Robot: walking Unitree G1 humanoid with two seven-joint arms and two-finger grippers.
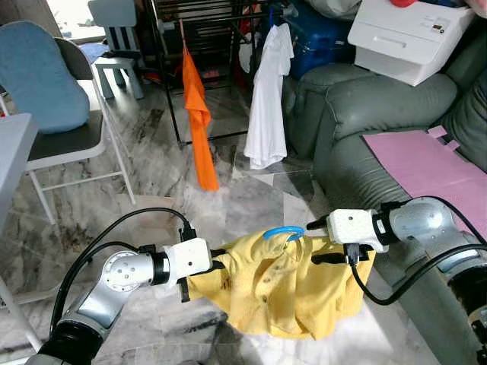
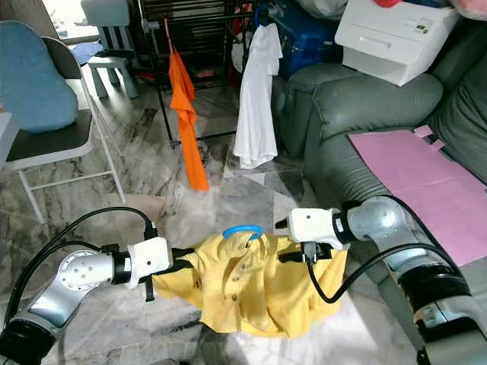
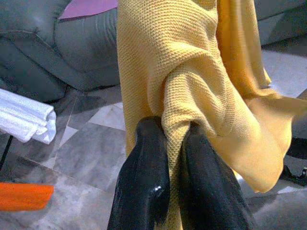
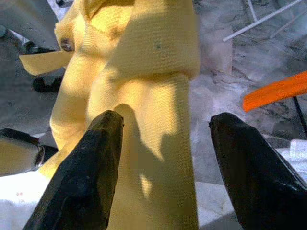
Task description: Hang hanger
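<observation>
- Yellow shirt [image 1: 281, 285] held up between both grippers above the marble floor [image 1: 152, 152], hanging free of it.
- Blue hanger [image 1: 284, 232] threaded through the shirt collar; only its hook loop visible, at the top middle of the shirt.
- Left gripper [image 3: 175, 158] pinching a bunched fold at the shirt's left shoulder, black fingers [image 3: 144, 177] pressed together on the fabric.
- Right gripper [image 4: 165, 143] at the shirt's right shoulder, fingers [image 4: 91, 163] spread wide, with yellow fabric lying across the gap and against one finger; no clamp on the cloth.
- Both silver arms reaching inward from the lower corners of the head views, black cables looping beside each.
- Black drying rack [image 1: 205, 46] standing further back, well apart from the shirt.
- Orange garment [image 1: 198, 114] and white shirt [image 1: 266, 99] hanging on the rack, side by side.
- Grey sofa [image 1: 358, 114] to the right, with a pink sheet [image 1: 426, 167] on its seat and a white box [image 1: 411, 38] on its armrest.
- Folding chair [image 1: 68, 144] with blue cushion [image 1: 38, 76] to the left; small grey chair [image 1: 118, 38] behind it.
</observation>
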